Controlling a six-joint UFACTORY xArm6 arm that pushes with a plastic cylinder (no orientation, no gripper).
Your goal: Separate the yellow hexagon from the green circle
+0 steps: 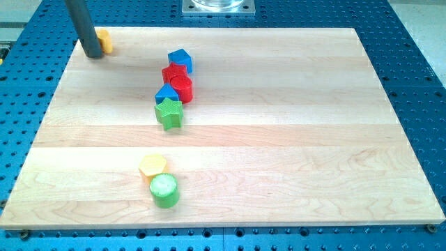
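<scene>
Yellow hexagon point(152, 166): lay near-left on the table point(293, 153), touching the green circle point(164, 190) just nearer you. Both looked light, rigid, likely to slide freely.

Tool: your tip point(92, 54), a bare rod with nothing to open or close, stood far-left beside a yellow block point(104, 41), well apart from the pair.

Contact judged best: the hexagon's near flank, at the seam.

Bare board surrounds the touching yellow hexagon point(152, 166) and green circle point(164, 190).
</scene>
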